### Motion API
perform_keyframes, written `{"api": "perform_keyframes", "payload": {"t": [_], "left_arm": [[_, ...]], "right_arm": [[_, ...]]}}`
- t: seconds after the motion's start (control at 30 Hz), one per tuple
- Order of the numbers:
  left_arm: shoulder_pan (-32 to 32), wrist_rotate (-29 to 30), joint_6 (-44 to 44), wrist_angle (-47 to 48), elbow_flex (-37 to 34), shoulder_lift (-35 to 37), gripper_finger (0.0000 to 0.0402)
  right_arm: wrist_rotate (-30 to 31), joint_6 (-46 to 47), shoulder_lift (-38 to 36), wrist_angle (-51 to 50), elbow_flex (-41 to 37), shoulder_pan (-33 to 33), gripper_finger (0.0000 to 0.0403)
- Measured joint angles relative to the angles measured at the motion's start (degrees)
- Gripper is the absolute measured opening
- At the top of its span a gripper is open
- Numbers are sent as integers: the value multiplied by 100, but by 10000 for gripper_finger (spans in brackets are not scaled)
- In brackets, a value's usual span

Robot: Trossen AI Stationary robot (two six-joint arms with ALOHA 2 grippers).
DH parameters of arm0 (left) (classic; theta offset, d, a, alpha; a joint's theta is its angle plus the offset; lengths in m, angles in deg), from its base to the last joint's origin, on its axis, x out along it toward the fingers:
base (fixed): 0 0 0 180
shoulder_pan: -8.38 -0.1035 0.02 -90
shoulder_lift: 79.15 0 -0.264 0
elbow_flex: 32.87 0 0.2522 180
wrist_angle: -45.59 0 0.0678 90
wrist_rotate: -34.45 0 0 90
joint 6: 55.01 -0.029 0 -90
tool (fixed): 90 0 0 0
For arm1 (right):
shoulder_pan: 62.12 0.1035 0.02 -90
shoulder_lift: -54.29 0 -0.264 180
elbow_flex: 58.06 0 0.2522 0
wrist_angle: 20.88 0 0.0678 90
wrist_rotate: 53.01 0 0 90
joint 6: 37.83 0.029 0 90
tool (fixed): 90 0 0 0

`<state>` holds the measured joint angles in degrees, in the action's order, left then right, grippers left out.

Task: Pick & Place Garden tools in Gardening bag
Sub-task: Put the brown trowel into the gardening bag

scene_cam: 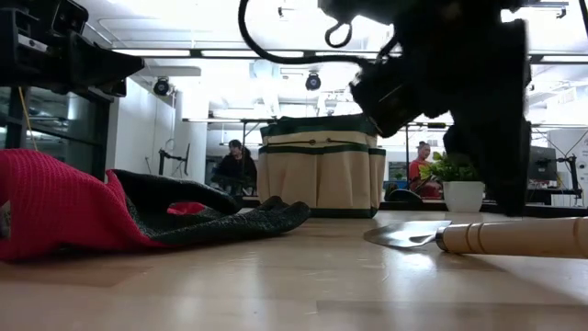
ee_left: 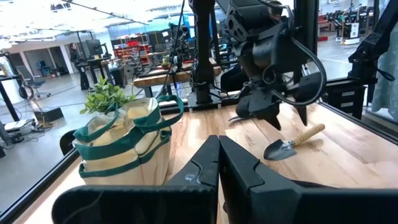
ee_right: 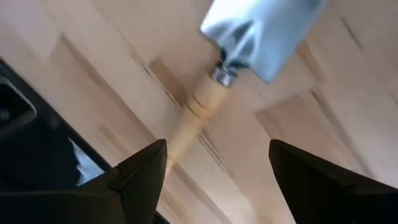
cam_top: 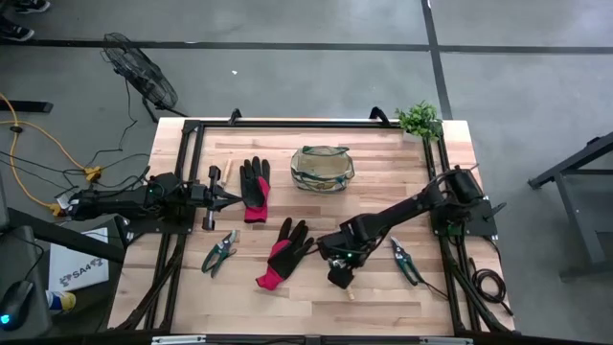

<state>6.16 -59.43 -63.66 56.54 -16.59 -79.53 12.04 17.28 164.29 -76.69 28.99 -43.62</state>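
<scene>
Red-cuffed black glove (scene_cam: pixel 138 216) lies closest, on the wooden worktop (cam_top: pixel 316 287). Left gripper (cam_top: pixel 222 199) waits near the left edge, jaws together. Olive-tan bag (cam_top: pixel 322 168) sits toward the far edge. Right gripper (ee_right: pixel 214 165), jaws apart, straddles the wooden-handled trowel (ee_right: pixel 239 53). No writing on the tools is legible.

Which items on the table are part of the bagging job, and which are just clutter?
Job:
- olive-tan fabric bag with green trim
- wooden-handled metal trowel, under the open right gripper
- two black-and-red gloves
- two dark-handled pruners

Lying about:
- green potted plant at the table's corner
- black floor fan off the table
</scene>
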Motion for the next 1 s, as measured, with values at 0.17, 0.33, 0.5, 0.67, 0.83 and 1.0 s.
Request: {"api": "perform_keyframes", "payload": {"t": [0.17,0.33,0.5,0.67,0.83,1.0], "left_arm": [[1,2,0,0,0,-1,1],[1,2,0,0,0,-2,1],[1,2,0,-1,0,-2,1],[1,2,0,-1,0,-1,1],[0,2,0,-1,0,-1,1],[-1,2,0,-1,0,-2,1]], "right_arm": [[357,-761,-138,-549,-7,295,275],[522,-368,-132,-198,-6,551,275],[740,886,-118,16,-6,577,275],[761,1325,28,472,-4,595,275],[704,1372,111,530,-4,665,275],[742,1146,117,549,-3,702,275]]}}
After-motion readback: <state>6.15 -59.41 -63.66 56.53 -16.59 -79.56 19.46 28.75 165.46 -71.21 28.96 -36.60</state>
